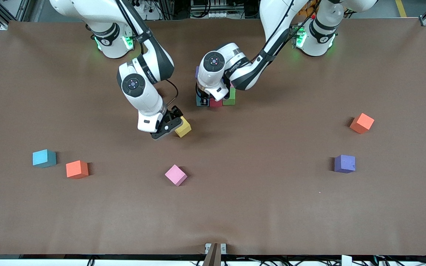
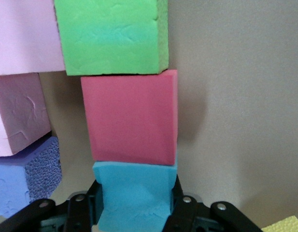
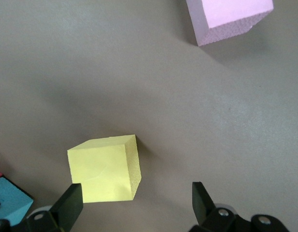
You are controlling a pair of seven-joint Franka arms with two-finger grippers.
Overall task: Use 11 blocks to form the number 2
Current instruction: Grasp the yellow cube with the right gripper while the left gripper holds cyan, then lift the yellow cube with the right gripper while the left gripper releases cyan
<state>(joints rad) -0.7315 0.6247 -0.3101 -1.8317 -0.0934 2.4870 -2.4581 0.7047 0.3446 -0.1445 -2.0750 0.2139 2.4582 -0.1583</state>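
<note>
My left gripper (image 2: 135, 205) is shut on a light blue block (image 2: 134, 191) that sits end to end with a red block (image 2: 132, 121) and a green block (image 2: 112, 36) in one row. Pink blocks (image 2: 18, 113) and a purple block (image 2: 23, 179) lie beside that row. In the front view the left gripper (image 1: 203, 99) hides most of this cluster (image 1: 230, 98). My right gripper (image 3: 136, 203) stands open low over the table, with a yellow block (image 3: 105, 166) close to one finger (image 3: 69, 203) and only partly in the gap. The front view shows that yellow block (image 1: 182, 127) beside the right gripper (image 1: 173, 123).
Loose blocks lie nearer the front camera: a light blue one (image 1: 44, 158) and an orange one (image 1: 77, 169) toward the right arm's end, a pink one (image 1: 176, 174) in the middle. A purple one (image 1: 344, 163) and another orange one (image 1: 361, 123) lie toward the left arm's end.
</note>
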